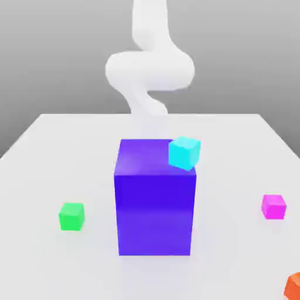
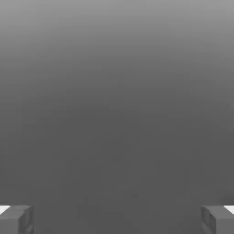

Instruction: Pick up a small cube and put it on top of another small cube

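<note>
The small magenta cube (image 1: 273, 206) rests on the white table at the exterior view's right. The small green cube (image 1: 71, 216) sits on the table at the exterior view's left, far from the magenta one. My white arm (image 1: 149, 70) curls above the table's far side, behind the big block. In the hand view my gripper (image 2: 117, 219) is open, its two fingertips (image 2: 16, 219) spread wide with only plain grey background between them. Neither cube is near the fingers.
A big blue-violet block (image 1: 155, 199) stands mid-table between the two small cubes. A cyan cube (image 1: 184, 153) sits by its top right corner. An orange cube (image 1: 294, 286) lies at the near right edge of the table (image 1: 58, 146).
</note>
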Robot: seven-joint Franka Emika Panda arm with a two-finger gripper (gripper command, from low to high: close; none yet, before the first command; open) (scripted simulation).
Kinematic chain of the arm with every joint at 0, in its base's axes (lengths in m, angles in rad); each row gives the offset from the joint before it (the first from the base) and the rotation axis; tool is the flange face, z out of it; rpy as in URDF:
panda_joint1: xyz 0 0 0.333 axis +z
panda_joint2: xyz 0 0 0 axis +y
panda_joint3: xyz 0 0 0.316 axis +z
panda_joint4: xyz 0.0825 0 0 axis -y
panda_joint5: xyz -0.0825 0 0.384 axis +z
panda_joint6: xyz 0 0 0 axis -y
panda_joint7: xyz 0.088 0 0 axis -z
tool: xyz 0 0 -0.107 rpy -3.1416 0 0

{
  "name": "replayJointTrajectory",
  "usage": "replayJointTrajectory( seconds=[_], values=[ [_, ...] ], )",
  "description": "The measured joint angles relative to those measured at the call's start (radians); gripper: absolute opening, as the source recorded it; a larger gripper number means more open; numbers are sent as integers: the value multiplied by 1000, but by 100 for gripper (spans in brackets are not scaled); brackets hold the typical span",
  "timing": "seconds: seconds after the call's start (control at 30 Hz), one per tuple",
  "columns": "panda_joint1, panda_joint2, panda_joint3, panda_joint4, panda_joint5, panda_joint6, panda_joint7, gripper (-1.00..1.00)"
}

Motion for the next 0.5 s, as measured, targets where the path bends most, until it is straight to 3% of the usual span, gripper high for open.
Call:
replayJointTrajectory(
  seconds=[0.5],
  values=[
    [375, 477, 147, -211, 84, 270, -350, 0]
  ],
)
